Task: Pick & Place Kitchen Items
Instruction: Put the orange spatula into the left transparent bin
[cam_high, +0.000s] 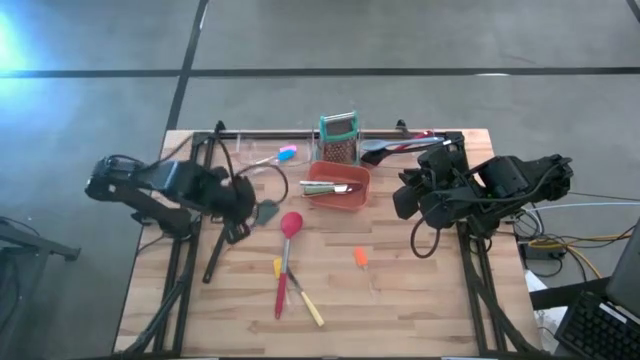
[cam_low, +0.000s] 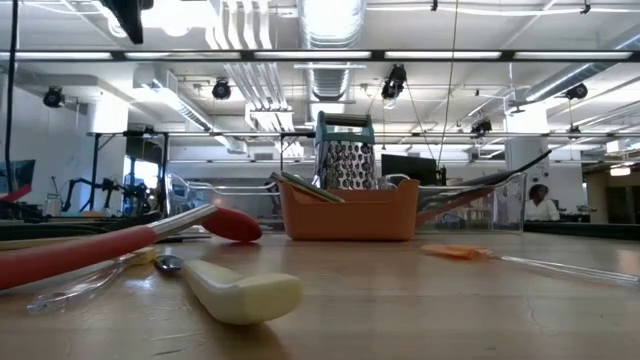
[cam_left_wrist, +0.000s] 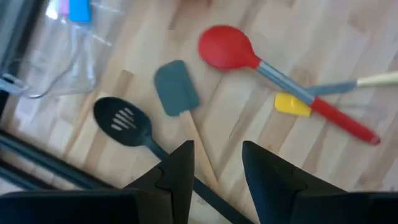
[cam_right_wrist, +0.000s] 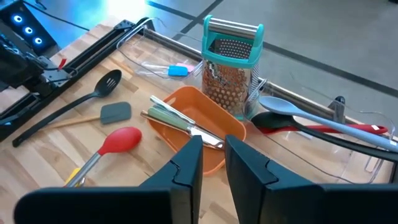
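My left gripper (cam_left_wrist: 214, 165) hangs with fingers narrowly parted and empty over the wooden handle of the grey flat-bladed silicone spatula (cam_left_wrist: 176, 94). The black slotted plastic spoon (cam_left_wrist: 122, 121) lies just beside it, so closing off-centre could snag both or skid the handle away. My right gripper (cam_right_wrist: 213, 163), slightly parted and empty, waits to the right of the red-orange rectangular plastic bin (cam_right_wrist: 199, 127), which already holds a green-handled knife (cam_right_wrist: 177, 118). On the pale wood-plank table (cam_high: 400, 300), the red-headed spoon (cam_high: 290, 225) lies at seven o'clock from the bin. Behind is an open workshop with ceiling ducts.
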